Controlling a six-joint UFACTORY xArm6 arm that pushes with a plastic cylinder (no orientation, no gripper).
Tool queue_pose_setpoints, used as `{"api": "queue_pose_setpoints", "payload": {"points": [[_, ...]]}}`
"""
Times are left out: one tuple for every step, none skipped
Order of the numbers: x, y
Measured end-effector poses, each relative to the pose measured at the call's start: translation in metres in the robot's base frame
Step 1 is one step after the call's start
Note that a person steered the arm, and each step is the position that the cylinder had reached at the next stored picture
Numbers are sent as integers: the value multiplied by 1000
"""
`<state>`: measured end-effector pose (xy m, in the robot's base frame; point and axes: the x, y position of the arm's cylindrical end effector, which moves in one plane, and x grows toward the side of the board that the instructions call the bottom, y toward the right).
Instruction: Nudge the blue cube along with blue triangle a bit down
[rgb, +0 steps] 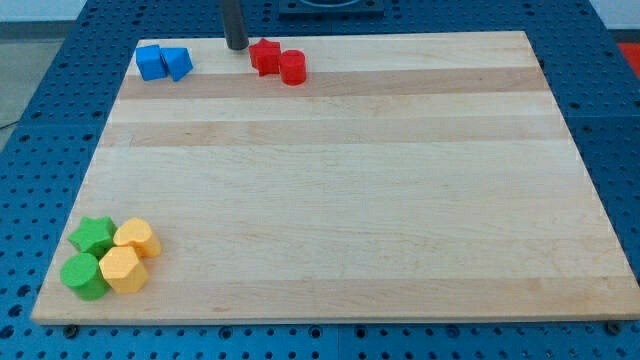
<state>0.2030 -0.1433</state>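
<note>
A blue cube (151, 62) sits at the board's top left, touching a blue triangle (178, 64) on its right. My tip (236, 46) rests at the board's top edge, to the right of the blue pair and just left of a red star (265, 56). The tip touches neither blue block.
A red cylinder (292, 68) touches the red star on its lower right. At the bottom left corner cluster a green star (93, 236), a green cylinder (83, 276), a yellow heart (137, 238) and a yellow hexagon block (123, 269). The wooden board (340, 180) lies on a blue perforated table.
</note>
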Motion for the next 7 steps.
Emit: {"api": "queue_pose_setpoints", "payload": {"points": [[25, 0], [55, 0], [69, 0], [76, -24], [92, -86], [92, -158], [93, -161]]}}
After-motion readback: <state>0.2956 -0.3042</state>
